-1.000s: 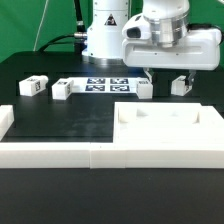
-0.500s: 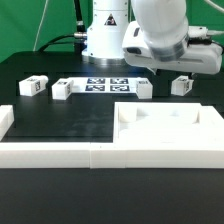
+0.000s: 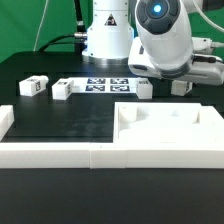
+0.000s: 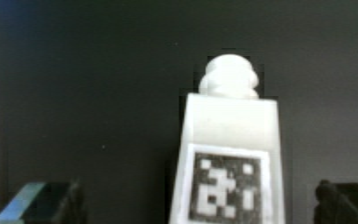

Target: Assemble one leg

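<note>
1. The fingers are wide open and hold nothing.
2. A leg lies on the black surface between them, touching neither one.
3. Its tag faces up.
4. A round peg sticks out of one end.
5. A big white panel sits nearby.

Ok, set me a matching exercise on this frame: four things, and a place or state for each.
Things:
1 marker board
2 recessed panel
3 leg
4 end effector

Place or state:
A open
B centred in the wrist view
C exterior view's near right
D just in front of the arm's base

Pairs: 1-D, 2-C, 3-B, 4-A
</note>
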Motion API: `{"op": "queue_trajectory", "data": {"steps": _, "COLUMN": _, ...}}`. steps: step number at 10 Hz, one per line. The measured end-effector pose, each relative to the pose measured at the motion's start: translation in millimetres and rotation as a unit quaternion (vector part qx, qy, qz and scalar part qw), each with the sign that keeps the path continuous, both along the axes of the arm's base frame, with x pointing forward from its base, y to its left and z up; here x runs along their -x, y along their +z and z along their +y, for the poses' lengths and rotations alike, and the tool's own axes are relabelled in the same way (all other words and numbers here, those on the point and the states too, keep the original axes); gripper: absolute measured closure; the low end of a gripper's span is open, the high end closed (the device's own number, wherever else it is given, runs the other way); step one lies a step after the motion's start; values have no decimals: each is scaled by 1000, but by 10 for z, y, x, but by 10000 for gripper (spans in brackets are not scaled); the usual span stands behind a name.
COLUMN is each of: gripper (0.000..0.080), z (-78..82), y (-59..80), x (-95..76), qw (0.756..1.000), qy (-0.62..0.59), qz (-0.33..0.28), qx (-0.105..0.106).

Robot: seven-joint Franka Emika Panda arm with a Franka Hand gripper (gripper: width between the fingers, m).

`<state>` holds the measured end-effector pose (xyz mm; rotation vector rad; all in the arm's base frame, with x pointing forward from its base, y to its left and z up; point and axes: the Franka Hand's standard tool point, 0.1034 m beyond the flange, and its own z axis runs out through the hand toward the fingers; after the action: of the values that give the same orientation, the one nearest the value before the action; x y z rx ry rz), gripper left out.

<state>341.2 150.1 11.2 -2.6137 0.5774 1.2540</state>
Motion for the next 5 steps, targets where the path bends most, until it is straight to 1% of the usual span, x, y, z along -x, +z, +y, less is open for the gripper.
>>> {"op": "queue_trajectory", "data": {"steps": 1, "gripper": 150, "z": 46, "y": -21, "x": 9, "qw": 1000, "qy": 2, "qz": -2, "qx": 5}}
{"op": "queue_trajectory", "data": {"steps": 2, "gripper": 150, "z": 69, "y": -22, "x": 15, "qw": 1000, "qy": 7, "qz": 0, "qx": 5}}
{"op": "queue_trajectory", "data": {"steps": 3, "gripper": 260, "z": 82, "y": -10, "x": 12, "qw": 1000, "qy": 9, "qz": 4, "qx": 3}}
{"op": "queue_trajectory", "data": {"steps": 4, "gripper": 396, "z": 80, "y": -12, "x": 11, "qw": 1000, "qy": 9, "qz": 4, "qx": 3}}
{"op": "queue_trajectory", "data": {"steps": 5, "gripper": 396, "z": 80, "y": -12, "x": 12, "qw": 1000, "qy": 9, "qz": 4, "qx": 3}}
